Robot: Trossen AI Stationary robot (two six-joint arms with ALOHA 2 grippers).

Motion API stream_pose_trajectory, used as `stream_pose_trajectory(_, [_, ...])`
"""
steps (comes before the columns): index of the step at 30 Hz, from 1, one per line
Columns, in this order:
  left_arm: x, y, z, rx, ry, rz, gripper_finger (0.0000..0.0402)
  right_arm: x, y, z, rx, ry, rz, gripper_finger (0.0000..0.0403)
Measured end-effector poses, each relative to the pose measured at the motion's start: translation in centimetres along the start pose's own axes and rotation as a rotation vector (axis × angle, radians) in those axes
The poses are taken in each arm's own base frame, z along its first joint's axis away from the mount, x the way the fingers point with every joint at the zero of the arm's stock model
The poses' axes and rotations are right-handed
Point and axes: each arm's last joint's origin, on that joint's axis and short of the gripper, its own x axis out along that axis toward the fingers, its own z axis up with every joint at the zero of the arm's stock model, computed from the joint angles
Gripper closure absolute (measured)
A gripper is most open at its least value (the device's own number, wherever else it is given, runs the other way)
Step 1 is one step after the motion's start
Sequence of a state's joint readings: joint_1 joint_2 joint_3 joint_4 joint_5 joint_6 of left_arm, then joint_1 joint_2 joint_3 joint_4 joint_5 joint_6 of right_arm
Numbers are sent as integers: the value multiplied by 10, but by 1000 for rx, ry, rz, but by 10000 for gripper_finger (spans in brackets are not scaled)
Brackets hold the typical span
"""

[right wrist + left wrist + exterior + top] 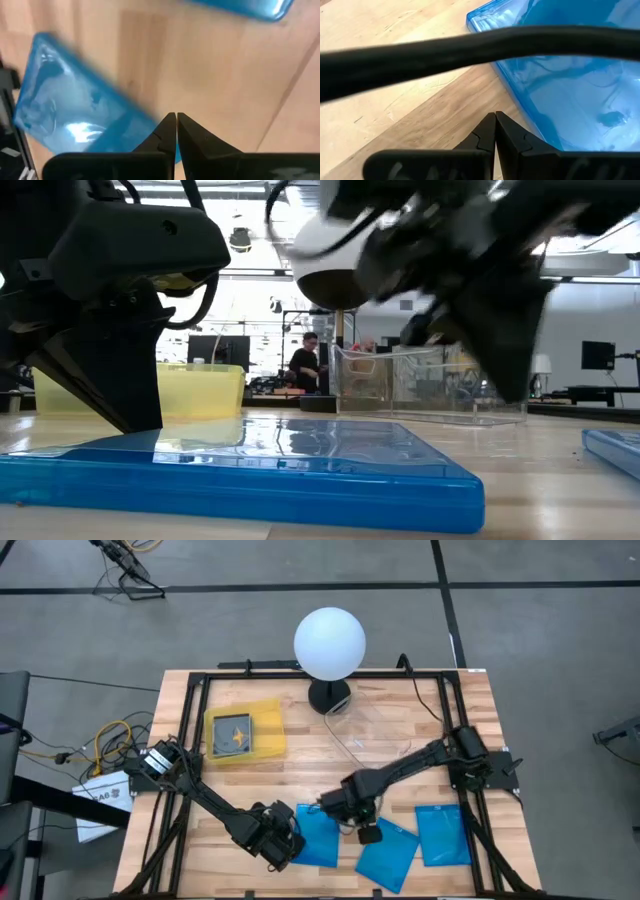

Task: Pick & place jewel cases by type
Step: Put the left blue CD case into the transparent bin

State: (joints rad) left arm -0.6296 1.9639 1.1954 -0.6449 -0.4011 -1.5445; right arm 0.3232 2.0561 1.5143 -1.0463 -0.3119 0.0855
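Note:
Three bright blue jewel cases lie flat near the table's near edge: one [320, 840], one [390, 858], one [442, 837]. A dark case [232, 732] lies in the yellow tray [268, 740]. My left gripper [285, 845] is shut, its tips [495, 116] low over the wood beside the left blue case's edge [520, 100]. My right gripper [368, 832] is shut and hangs above the table [510, 385] between the left and middle cases. In the right wrist view its tips [176, 116] stand next to a blue case [65, 115]. My left gripper has its shut fingertips [487, 125] down by the long edge [510, 95] of the left blue case, slanting in from the table's left. Whether they touch the case, I cannot tell. The case lies flat on the table [240, 465].
A clear plastic tray [375, 730] sits at the table's middle, far side. A white globe lamp [329, 643] on a dark base stands behind it. A black cable [470, 47] crosses the left wrist view. Bare wood lies between the trays and the cases. People show in the room beyond [305, 365].

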Motion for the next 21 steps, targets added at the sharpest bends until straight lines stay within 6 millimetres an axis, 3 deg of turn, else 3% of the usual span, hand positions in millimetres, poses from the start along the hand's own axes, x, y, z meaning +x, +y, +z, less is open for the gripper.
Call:
stream_pose_trajectory(4, [0,0,0,32,3,-2,400,-10,31,-21,-24,-86,-131,395])
stream_pose_trajectory(9, [0,0,0,82,2,-4,400,-19,59,-49,63,-389,-223,402])
stream_pose_trajectory(14, [0,-1,-1,97,7,-7,400,1,63,-59,137,-585,-244,402])
stream_pose_trajectory(21, [-1,-3,-2,3,33,-27,400,34,56,-46,145,-621,-274,402])
